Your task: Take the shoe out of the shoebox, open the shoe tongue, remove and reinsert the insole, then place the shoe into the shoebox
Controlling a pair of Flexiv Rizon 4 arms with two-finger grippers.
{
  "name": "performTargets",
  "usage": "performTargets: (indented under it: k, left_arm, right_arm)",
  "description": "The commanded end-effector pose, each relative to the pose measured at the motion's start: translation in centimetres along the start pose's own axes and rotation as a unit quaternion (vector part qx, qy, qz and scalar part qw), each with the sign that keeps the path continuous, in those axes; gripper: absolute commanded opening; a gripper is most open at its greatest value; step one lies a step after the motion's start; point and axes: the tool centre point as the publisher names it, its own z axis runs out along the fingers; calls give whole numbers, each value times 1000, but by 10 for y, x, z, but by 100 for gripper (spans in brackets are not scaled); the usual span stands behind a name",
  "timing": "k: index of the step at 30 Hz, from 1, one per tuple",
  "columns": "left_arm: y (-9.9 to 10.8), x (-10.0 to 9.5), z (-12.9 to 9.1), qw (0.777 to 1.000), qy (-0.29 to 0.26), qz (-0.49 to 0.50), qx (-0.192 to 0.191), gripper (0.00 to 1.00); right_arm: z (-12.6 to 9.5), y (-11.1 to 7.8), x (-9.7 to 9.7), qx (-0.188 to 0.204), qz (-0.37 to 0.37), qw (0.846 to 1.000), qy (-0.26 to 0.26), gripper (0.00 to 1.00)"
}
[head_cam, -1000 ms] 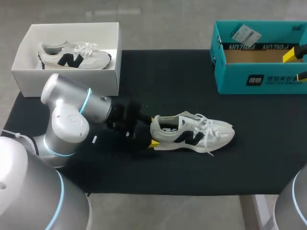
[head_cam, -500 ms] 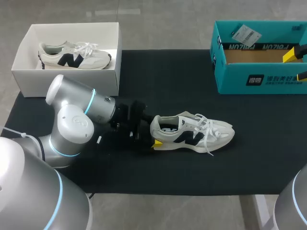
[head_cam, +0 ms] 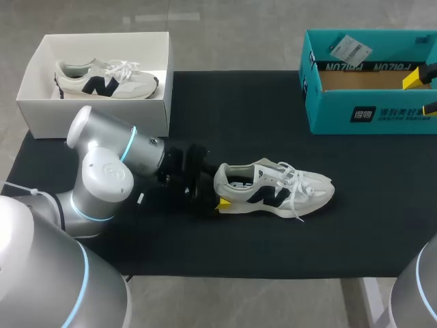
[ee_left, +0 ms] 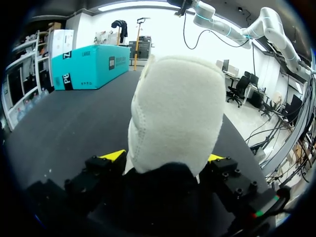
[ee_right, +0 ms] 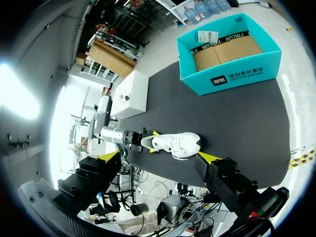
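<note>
One sneaker (head_cam: 102,78) lies in the white box (head_cam: 95,113); left fingers (head_cam: 222,203) clamp the shoe (head_cam: 273,191), right fingers (ee_right: 210,158) apart.

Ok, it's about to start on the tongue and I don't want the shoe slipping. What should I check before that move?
1. Shoe out of its box, lying on the mat: ok.
2. Left pincer holding the heel, a yellow tip on each side: ok.
3. Right pincer free for the tongue, open, empty and high above the table: ok.
4. Tongue already pulled open: cannot tell, the laces lie across it.
5. Teal shoebox open and empty for the return: ok.
</note>
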Motion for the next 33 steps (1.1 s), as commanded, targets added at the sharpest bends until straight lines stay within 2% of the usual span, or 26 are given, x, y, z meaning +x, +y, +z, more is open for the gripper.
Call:
performTargets:
  k: [1, 21, 24, 28, 29, 33]
  left_arm:
    - [3, -4, 6, 1000, 0, 0, -2, 0]
    - [3, -4, 6, 1000, 0, 0, -2, 0]
    - [3, -4, 6, 1000, 0, 0, -2, 0]
    - [3, -4, 6, 1000, 0, 0, -2, 0]
    - [3, -4, 6, 1000, 0, 0, -2, 0]
    - [3, -4, 6, 1000, 0, 0, -2, 0]
  right_arm:
    - [1, -1, 0, 0, 0, 1000, -1, 100]
    - [1, -1, 0, 0, 0, 1000, -1, 100]
    - [38, 7, 16, 34, -5, 999, -19, 100]
    - [80, 2, 33, 51, 5, 996, -68, 100]
    - [89, 0, 38, 52, 7, 995, -90, 100]
    - [113, -9, 50, 52, 19, 990, -126, 100]
